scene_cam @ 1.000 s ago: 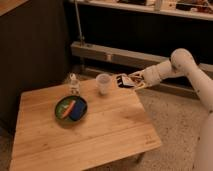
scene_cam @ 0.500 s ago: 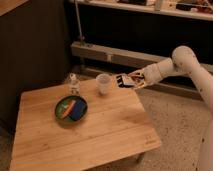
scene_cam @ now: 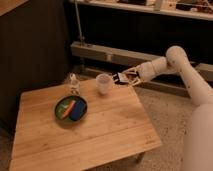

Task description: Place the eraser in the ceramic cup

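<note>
Jaws of gripper with eraser just beside ceramic cup

The gripper hangs just right of the cup, its mouth unobstructed from above. A small bottle and green plate stand left of it, on the table.

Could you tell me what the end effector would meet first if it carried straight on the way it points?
Probably the ceramic cup: the end effector, carrying the eraser, points left at its upper wall. Depth is unclear, so it might pass just behind.
</note>
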You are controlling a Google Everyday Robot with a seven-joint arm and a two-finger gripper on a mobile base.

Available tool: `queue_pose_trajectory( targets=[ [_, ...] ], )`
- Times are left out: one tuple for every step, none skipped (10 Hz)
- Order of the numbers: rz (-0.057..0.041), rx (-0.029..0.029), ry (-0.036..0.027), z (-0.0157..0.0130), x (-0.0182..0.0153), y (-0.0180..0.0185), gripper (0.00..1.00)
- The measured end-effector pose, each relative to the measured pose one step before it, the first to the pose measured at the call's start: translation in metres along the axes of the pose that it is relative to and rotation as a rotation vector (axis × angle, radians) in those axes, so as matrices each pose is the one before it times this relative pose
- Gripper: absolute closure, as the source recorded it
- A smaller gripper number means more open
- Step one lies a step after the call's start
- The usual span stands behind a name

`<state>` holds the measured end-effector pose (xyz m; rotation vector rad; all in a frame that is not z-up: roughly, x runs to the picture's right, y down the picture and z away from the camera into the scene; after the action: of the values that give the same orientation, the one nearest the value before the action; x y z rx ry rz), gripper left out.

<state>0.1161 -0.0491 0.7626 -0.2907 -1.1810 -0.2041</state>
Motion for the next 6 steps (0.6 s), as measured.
queue_pose_trajectory(
  targets=[
    [-0.0098,0.0006,-0.01815,0.01174,0.00098,-0.00902,1.0],
    [-0.00899,-0.00362,-0.01231,0.00781,-0.00034,-0.00634,1.0],
    [-0.00422,-0.00075,-0.0038,0.0031,0.00169,-0.00376,1.0],
    [-0.00719,-0.00031,-0.0053,0.00227,0.00152,-0.005,1.0],
    [-0.00267,-0.00492,-0.00477,0.00294,0.00178,-0.00235,1.0],
    [-0.003,-0.00147,-0.00313,0.00155,0.00166,-0.00286,1.0]
  ],
)
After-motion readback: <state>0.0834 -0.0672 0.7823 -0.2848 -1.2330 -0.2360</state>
